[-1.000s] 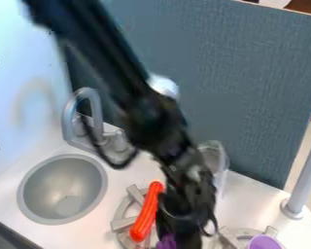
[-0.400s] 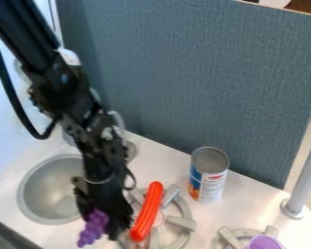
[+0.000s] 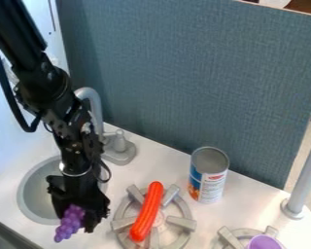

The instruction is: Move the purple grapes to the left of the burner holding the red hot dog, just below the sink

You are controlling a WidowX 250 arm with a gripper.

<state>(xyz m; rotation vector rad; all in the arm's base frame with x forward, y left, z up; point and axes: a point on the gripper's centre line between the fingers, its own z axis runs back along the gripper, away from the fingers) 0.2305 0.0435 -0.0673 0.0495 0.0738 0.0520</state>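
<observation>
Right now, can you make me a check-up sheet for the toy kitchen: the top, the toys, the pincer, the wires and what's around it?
Surface: white counter with a round grey sink and two grey burners.
Job's things: purple toy grapes, held in the pincer.
Clutter: red toy sausage on one burner; can standing upright; purple cup at the other burner.
Grippers: pincer hangs down by the sink, closed on the grapes.
Cables: black cable loops beside the arm.
Surroundings: grey faucet behind the sink, blue-grey panel behind the counter, grey pole.

Sausage (image 3: 147, 213) on burner (image 3: 181, 222) beside sink (image 3: 39, 192).
</observation>
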